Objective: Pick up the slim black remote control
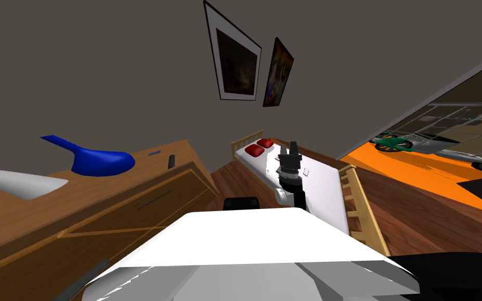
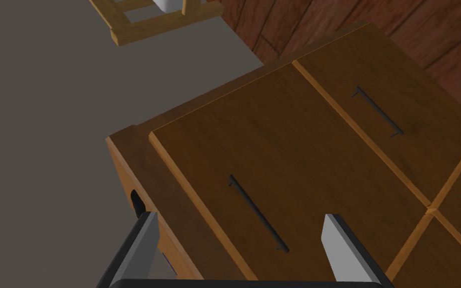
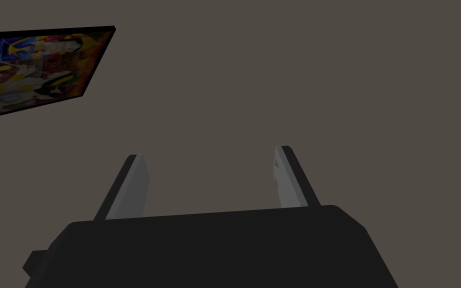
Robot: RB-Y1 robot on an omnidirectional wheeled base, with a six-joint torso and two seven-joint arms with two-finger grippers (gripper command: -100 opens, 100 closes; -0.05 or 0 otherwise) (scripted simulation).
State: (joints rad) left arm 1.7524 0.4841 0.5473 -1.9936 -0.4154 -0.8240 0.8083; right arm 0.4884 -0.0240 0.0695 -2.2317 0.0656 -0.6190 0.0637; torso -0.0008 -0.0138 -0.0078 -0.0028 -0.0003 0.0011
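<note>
The slim black remote [image 1: 171,161] lies on top of the wooden dresser [image 1: 130,198], near its right end and right of a small blue item [image 1: 153,153]. In the left wrist view my left gripper [image 2: 239,235] is open and faces the dresser's drawer fronts [image 2: 284,165]. A dark rounded end [image 2: 137,202], likely the remote, peeks over the dresser's top edge just beyond one finger [image 2: 142,245]. Nothing sits between the fingers. My right gripper [image 1: 290,149] is raised in front of me, over the bed, and stands open [image 3: 209,155].
A large blue object [image 1: 101,162] and a white one [image 1: 15,183] rest on the dresser top further left. A wooden-framed bed [image 1: 308,183] with red cushions [image 1: 258,147] stands ahead. Dark bar handles [image 2: 259,215] run across the drawers. An orange floor [image 1: 417,167] lies to the right.
</note>
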